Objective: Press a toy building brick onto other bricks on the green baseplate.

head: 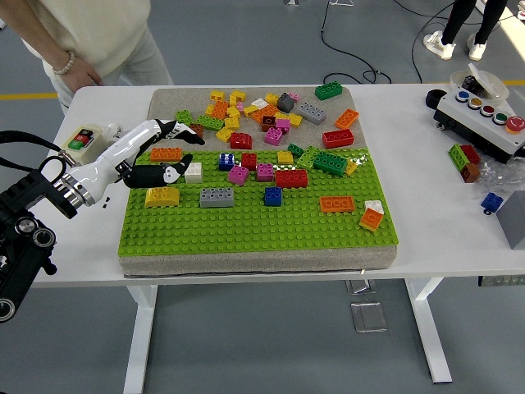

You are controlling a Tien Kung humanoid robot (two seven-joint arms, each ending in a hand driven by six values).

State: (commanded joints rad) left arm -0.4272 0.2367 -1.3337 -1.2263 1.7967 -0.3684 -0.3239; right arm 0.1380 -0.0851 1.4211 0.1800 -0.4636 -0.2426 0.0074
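The green baseplate [246, 226] lies on a grey mat in the middle of the table, with several bricks stuck on it. Among them are a yellow brick [162, 195], a grey brick [216, 197], a white brick [194, 171] and a blue brick [273, 196]. My left hand [189, 153] reaches in from the left over the plate's far left part. Its fingers are spread, the upper ones above an orange brick [166, 153] and the thumb below it, beside the white brick. The dark grey brick that stood there is hidden under the thumb. My right hand is out of view.
Loose bricks [262, 111] are heaped on the mat beyond the plate. A small box with a red and a green button [82, 138] sits at the far left. A person's hand [82, 78] hangs at the far left corner. A button panel [484, 111] and more bricks [466, 160] lie at the right.
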